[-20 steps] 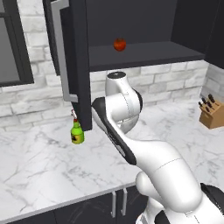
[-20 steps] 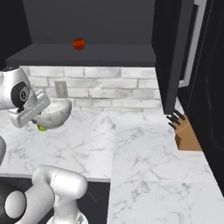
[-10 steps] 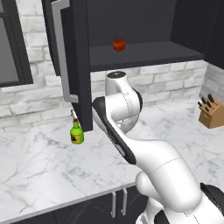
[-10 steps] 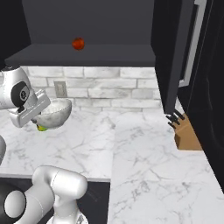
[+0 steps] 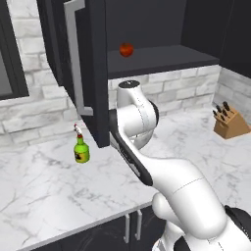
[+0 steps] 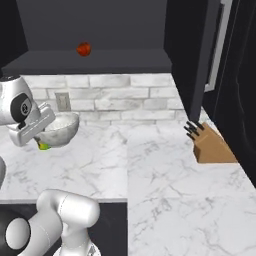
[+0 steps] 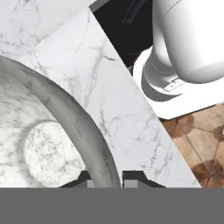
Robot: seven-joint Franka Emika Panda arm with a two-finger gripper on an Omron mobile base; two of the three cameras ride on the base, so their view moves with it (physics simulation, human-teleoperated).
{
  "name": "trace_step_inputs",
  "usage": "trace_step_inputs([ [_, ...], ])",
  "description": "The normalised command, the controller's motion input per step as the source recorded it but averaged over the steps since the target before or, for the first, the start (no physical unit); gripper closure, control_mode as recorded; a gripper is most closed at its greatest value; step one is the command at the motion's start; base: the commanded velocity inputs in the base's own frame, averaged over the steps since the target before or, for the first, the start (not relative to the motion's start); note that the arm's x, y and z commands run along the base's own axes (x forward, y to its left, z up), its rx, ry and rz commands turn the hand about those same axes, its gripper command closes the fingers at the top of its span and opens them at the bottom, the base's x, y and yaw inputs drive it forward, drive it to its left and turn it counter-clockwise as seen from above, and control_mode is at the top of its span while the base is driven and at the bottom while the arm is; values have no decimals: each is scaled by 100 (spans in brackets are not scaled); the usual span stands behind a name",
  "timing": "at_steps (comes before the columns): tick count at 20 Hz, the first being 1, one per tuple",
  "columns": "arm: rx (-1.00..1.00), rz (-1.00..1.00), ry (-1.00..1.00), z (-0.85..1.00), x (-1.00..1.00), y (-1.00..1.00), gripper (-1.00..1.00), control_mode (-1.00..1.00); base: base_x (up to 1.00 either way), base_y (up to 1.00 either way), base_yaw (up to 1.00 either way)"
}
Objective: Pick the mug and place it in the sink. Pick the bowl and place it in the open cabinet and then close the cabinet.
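The speckled grey-white bowl (image 6: 62, 128) hangs above the counter, at the left in the right base view and below the cabinet shelf. My gripper (image 6: 46, 132) is shut on its near rim. In the hand view the bowl (image 7: 46, 148) takes up the left side, and its thick rim runs down between my two fingertips, where my gripper (image 7: 107, 178) pinches it. The black upper cabinet (image 5: 162, 56) stands open, its shelf dark. Its door (image 5: 95, 73) swings out to the left with a long silver handle (image 5: 74, 54). The right base view shows another cabinet door (image 6: 192, 60) at the right.
A small red fruit (image 5: 126, 49) lies on the cabinet shelf. A green bottle (image 5: 82, 151) stands on the marble counter (image 5: 44, 186) under the door's edge. A wooden knife block (image 6: 212, 145) sits at the far right by the brick wall.
The kitchen has slid slightly to the left in both base views while my arm stays in place, so my base has moved a little. The bowl stays in my grip at the same height.
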Motion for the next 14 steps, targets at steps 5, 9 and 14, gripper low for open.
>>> trace_step_inputs([
  [5, 0, 0, 0, 0, 0, 0, 100, 100, 39, -7, -65],
  [9, 0, 0, 0, 0, 0, 0, 100, 100, 49, -99, -6],
  [14, 0, 0, 0, 0, 0, 0, 100, 100, 73, -99, 0],
])
